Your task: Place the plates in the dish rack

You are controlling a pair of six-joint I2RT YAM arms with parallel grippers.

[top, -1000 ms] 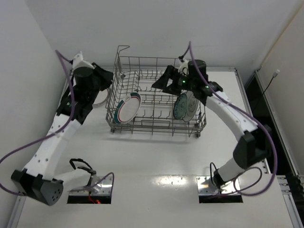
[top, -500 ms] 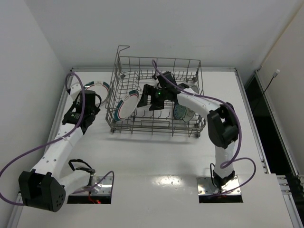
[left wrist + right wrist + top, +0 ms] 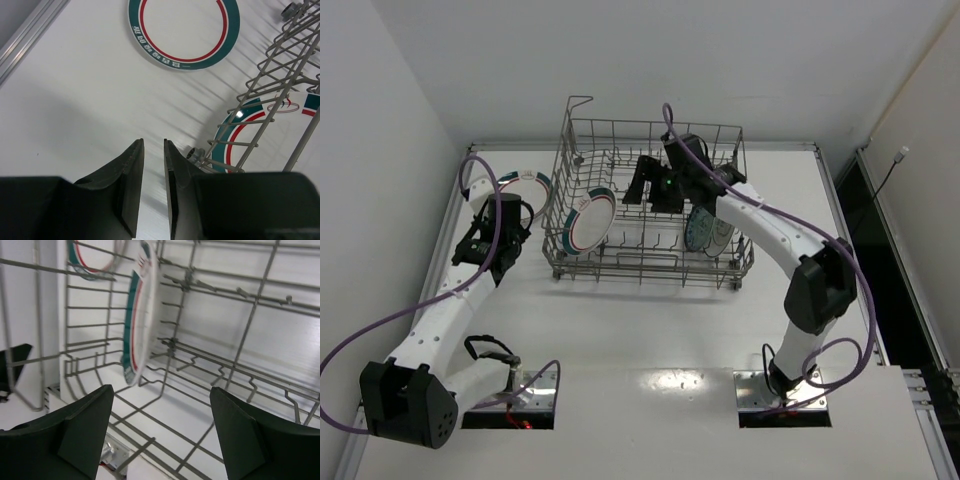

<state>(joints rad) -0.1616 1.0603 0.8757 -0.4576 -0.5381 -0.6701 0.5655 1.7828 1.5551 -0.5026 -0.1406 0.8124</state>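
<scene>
The grey wire dish rack (image 3: 650, 255) stands mid-table. A green-and-red rimmed plate (image 3: 588, 222) stands on edge at its left end, also in the right wrist view (image 3: 137, 325) and the left wrist view (image 3: 235, 145). The teal patterned plate (image 3: 700, 228) and a white plate (image 3: 724, 228) stand at its right end. A second green-and-red rimmed plate (image 3: 525, 188) lies flat on the table left of the rack (image 3: 182, 30). My left gripper (image 3: 510, 208) (image 3: 154, 142) hovers near it, jaws a narrow gap apart, empty. My right gripper (image 3: 642, 195) (image 3: 161, 388) is wide open and empty inside the rack (image 3: 250, 325).
White walls close in on the left and the back. A metal rail (image 3: 30, 35) runs along the table's left edge. The rack's tall grid side (image 3: 280, 65) stands just right of my left gripper. Upright prongs (image 3: 220, 375) line the rack floor.
My left gripper has come down beside the rack, with the rimmed plate still standing in it. My right gripper shifted slightly left and down in the rack.
</scene>
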